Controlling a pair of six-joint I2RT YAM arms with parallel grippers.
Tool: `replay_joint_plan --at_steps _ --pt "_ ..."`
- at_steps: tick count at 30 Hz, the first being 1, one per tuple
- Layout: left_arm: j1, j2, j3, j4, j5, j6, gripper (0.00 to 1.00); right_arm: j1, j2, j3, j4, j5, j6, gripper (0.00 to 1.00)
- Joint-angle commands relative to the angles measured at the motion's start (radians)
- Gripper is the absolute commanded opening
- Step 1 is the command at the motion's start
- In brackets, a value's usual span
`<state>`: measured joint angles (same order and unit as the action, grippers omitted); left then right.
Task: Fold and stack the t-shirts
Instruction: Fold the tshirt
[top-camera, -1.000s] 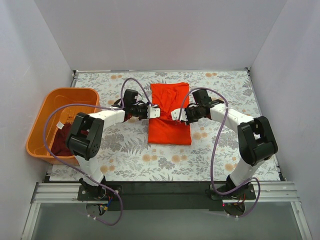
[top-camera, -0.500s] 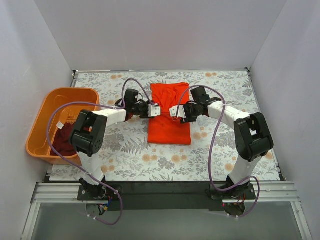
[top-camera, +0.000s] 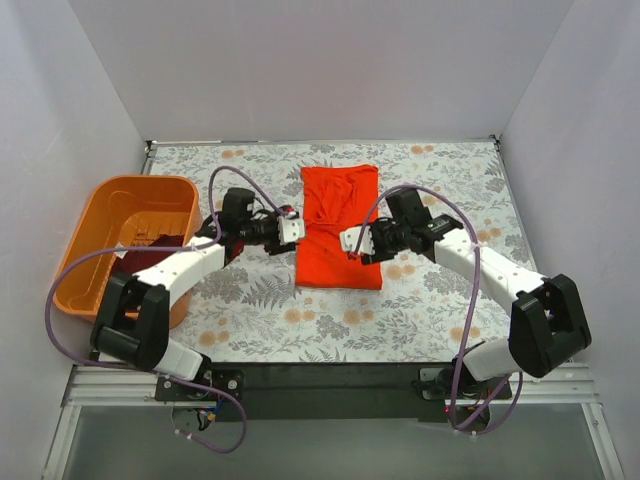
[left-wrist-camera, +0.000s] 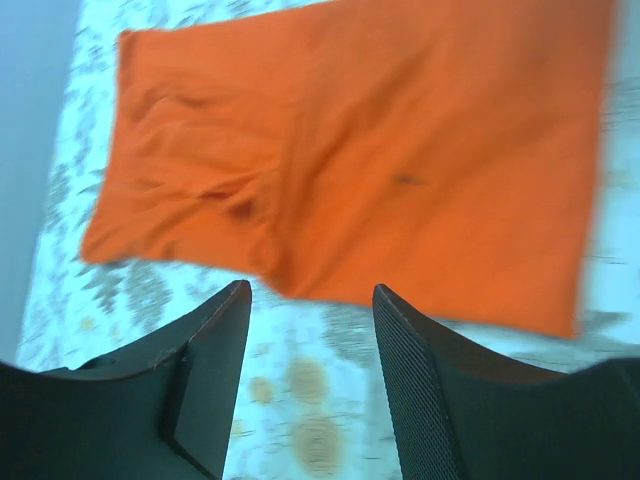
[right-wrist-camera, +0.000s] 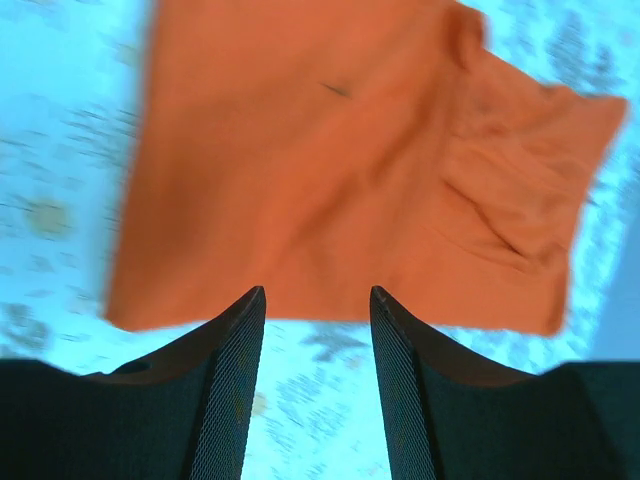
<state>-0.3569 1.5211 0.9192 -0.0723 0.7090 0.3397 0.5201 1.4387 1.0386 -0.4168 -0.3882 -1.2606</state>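
Table (top-camera: 440, 310): flowered cloth top that lies under the orange-red t-shirt (top-camera: 338, 235) and gives it a flat place for folding.
Basket (top-camera: 85, 235): rigid orange plastic, well apart from the orange-red t-shirt, on its left side at the table edge; I think it serves as the store for shirts not yet folded.
Orange-red t-shirt: near the table middle, flat, a narrow long rectangle with the sleeves turned in; the collar end is a little wrinkled. To my judgement the side folds are done and the fold along the length is not yet made.
Maroon t-shirt (top-camera: 138, 250): a crumpled heap inside the basket, far left of the orange-red t-shirt, partly hidden by the left arm.
Left gripper (left-wrist-camera: 310, 290): just beside the left edge of the orange-red t-shirt, jaws parted to a middle width, nothing between them.
Right gripper (right-wrist-camera: 316, 292): at the right edge of the orange-red t-shirt, jaws likewise parted and empty, so the cloth lies free.
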Motion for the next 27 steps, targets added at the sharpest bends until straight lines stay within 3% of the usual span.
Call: replay_joint_plan --at_steps 1,11,21,24,26,27 --pt "-0.063 -0.105 -0.135 -0.070 0.044 -0.027 0.52 0.067 -0.026 -0.087 -0.059 -0.034 0.075 0.52" --pt "-0.163 -0.076 -0.238 0.000 0.000 -0.025 0.57 0.103 0.052 -0.204 -0.027 -0.011 0.086 0.47" --pt "-0.171 0.010 -0.292 0.026 -0.037 0.048 0.54 0.104 0.092 -0.261 0.004 0.014 0.075 0.43" --pt "-0.171 0.033 -0.295 0.031 -0.055 0.056 0.52 0.107 0.092 -0.282 0.038 0.041 0.085 0.38" --pt "-0.171 0.043 -0.293 0.032 -0.069 0.061 0.39 0.107 0.103 -0.281 0.046 0.052 0.101 0.32" --pt "-0.169 0.050 -0.292 0.031 -0.071 0.058 0.29 0.107 0.106 -0.276 0.049 0.061 0.107 0.23"
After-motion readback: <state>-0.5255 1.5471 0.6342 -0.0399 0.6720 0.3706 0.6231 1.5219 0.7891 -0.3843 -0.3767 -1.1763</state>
